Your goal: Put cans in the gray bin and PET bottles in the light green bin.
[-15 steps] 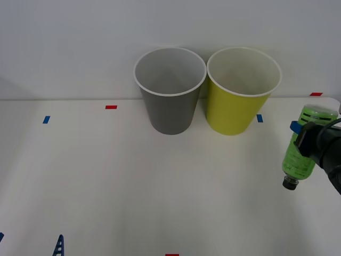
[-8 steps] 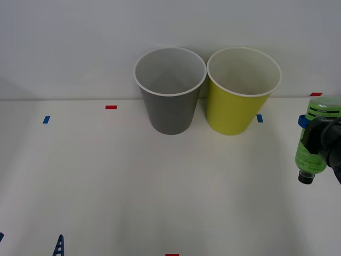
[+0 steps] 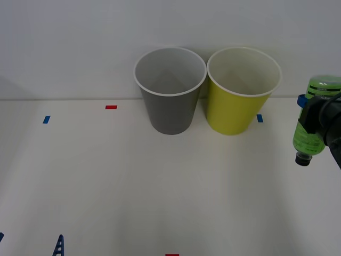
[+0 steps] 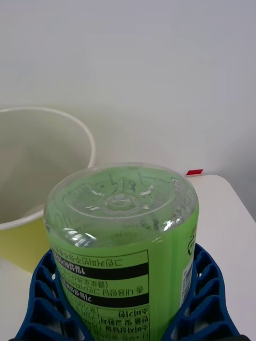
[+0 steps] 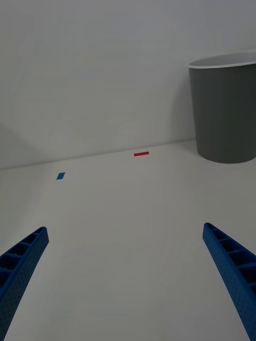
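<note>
Your right end effector [image 3: 314, 125] pinches the PET bottle [image 3: 310, 120] cap-down, lifted clear of the table [image 3: 160, 186]. The light green bin [image 3: 240, 98] stands off to its left, the gray bin [image 3: 170, 96] just beyond that. The bottle seems tilted (hard to judge at the frame's edge), so it could clip the white rim, or drop short if released early. Your left end effector [image 5: 128, 277] is spread wide, well above the table.

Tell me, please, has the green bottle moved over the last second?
Yes. Held in the right gripper, the bottle has risen, its top now level with the light green bin's upper wall.
</note>
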